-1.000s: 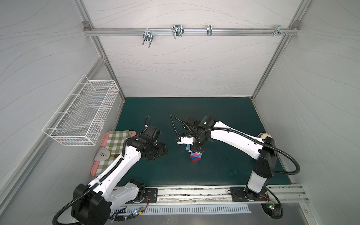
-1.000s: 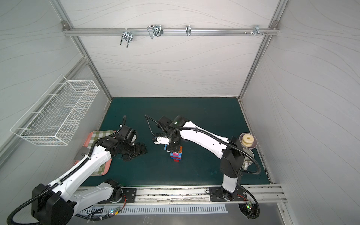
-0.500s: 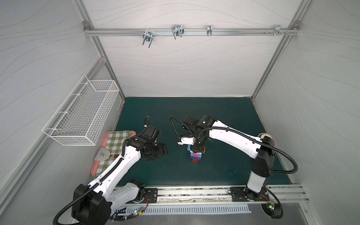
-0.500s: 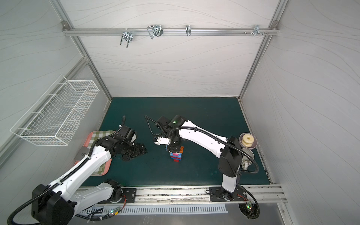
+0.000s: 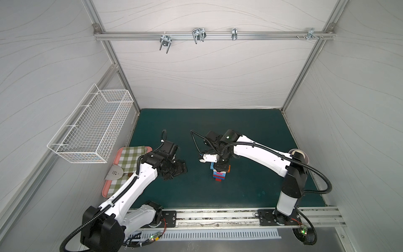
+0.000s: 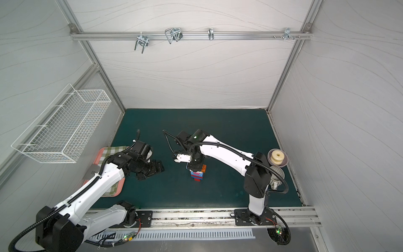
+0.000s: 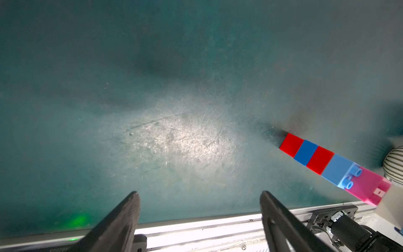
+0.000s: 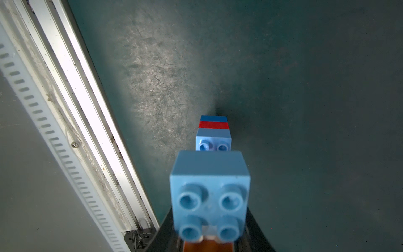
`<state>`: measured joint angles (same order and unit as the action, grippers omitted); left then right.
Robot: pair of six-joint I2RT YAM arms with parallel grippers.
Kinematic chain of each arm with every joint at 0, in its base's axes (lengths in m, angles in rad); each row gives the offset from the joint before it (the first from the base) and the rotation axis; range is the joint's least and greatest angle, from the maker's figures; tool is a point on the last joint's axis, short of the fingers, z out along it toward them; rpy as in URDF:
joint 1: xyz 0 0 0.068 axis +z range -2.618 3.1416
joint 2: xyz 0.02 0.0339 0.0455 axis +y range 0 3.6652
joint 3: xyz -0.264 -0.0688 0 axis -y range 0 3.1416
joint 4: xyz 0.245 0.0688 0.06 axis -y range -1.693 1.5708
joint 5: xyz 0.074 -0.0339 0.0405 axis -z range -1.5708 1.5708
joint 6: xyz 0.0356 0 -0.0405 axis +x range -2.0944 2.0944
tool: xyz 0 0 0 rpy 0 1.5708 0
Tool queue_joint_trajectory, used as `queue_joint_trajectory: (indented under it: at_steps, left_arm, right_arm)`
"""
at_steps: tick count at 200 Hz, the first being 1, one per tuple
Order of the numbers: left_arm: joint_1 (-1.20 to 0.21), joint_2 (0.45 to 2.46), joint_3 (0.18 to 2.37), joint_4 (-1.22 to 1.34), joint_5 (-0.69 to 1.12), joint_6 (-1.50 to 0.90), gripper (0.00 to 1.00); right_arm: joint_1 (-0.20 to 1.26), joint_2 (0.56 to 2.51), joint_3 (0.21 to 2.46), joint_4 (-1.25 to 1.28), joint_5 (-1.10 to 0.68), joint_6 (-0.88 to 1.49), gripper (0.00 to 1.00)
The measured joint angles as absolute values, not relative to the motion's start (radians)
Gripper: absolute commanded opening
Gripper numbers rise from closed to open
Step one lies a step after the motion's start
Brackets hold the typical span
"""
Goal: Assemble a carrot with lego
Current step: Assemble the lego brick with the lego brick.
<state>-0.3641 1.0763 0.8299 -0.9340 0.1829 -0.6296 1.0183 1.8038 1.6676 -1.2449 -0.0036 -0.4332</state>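
The carrot stands upright mid-mat as a lego stack, its red tip on the mat. In the left wrist view the carrot reads red, blue, red, light blue, pink, then white. My right gripper is at its top from above. In the right wrist view the right gripper is shut around the top, with a light-blue brick filling the front and orange behind it. An orange brick sticks out beside the jaws. My left gripper hovers open and empty, left of the stack.
A pink tray with a checked cloth lies at the left mat edge. A wire basket hangs on the left wall. A bowl with a ring and a ribbed cup stand by the right arm. A metal rail runs along the front.
The right wrist has shifted very slightly over the stack. The stack and the left arm have not visibly moved.
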Motion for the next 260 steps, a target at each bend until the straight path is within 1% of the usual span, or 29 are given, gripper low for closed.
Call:
queue_joint_trajectory:
  at_steps: [180,206,260]
  left_arm:
    - [-0.352,1.082,0.827,-0.934,0.195,-0.624,0.87]
    - [-0.352,1.081,0.822,-0.934,0.195,-0.624,0.87]
    - [-0.352,1.081,0.822,-0.934,0.195,-0.624,0.87]
  right_arm:
    - [0.994,1.781,1.604,-1.201,-0.046,-0.374,0.0]
    - [1.004,1.748,1.562,-1.168,-0.03,-0.376,0.0]
    - [1.023,1.748,1.564,-1.156,0.002,-0.387,0.0]
